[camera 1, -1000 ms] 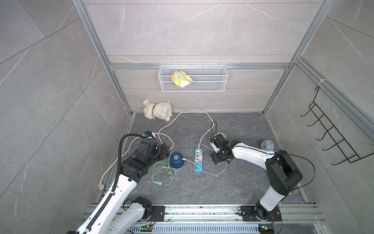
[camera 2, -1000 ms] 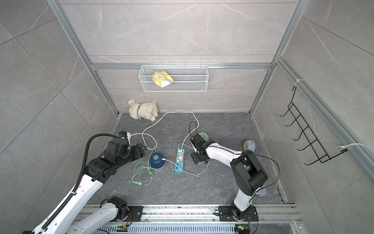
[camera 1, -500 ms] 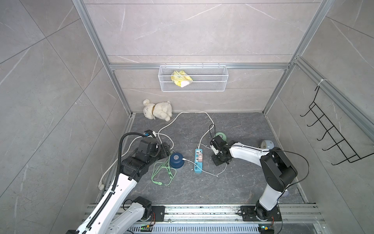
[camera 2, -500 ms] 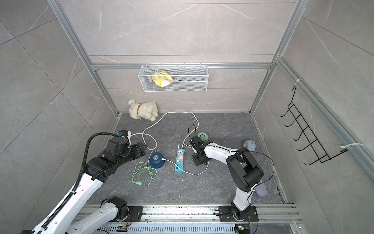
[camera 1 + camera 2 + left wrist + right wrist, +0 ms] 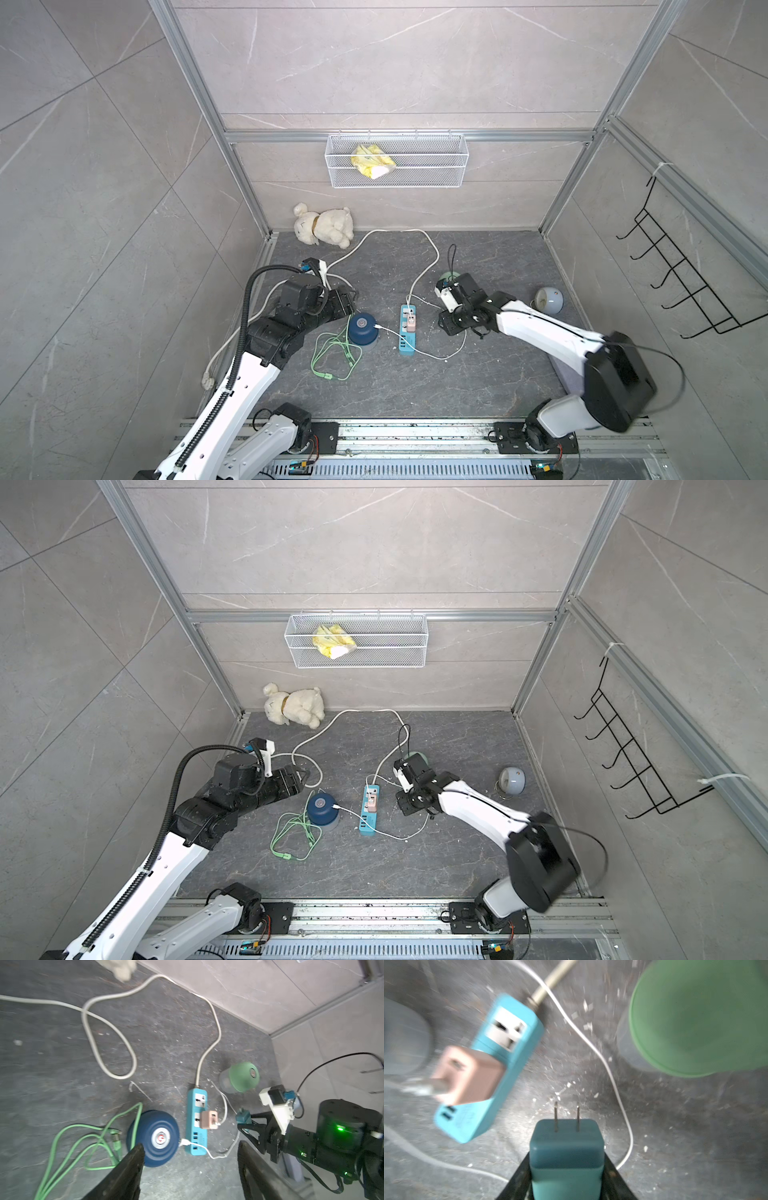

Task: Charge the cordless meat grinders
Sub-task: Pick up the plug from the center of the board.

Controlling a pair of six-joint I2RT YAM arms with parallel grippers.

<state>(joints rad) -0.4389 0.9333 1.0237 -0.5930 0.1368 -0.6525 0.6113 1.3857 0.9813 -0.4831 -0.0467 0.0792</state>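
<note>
Mid-tabletop [image 5: 415, 382], off the walls [image 5: 374, 688], the navy dome grinder [image 5: 363, 328], silver-buttoned, is sitting just left of the power strip [image 5: 407, 347], the mint green grinder [image 5: 244, 1077] far-right of it. The left claw [image 5: 190, 1145] is hanging apart; the right claw [image 5: 566, 1157] is clamping a teal adapter [image 5: 566, 1142].

A: What colours are the grinders?
B: One navy blue grinder [image 5: 363, 328] with a silver button, one mint green grinder [image 5: 244, 1076].
A: And the rest?
B: A teal plug [image 5: 566, 1147] with silver prongs, a pink adapter [image 5: 208, 1119], a sky-blue power strip [image 5: 407, 343] with white socket faces. The loose cable [image 5: 117, 1145] is pale green, the floor [image 5: 374, 386] dark grey with lighter veins.
</note>
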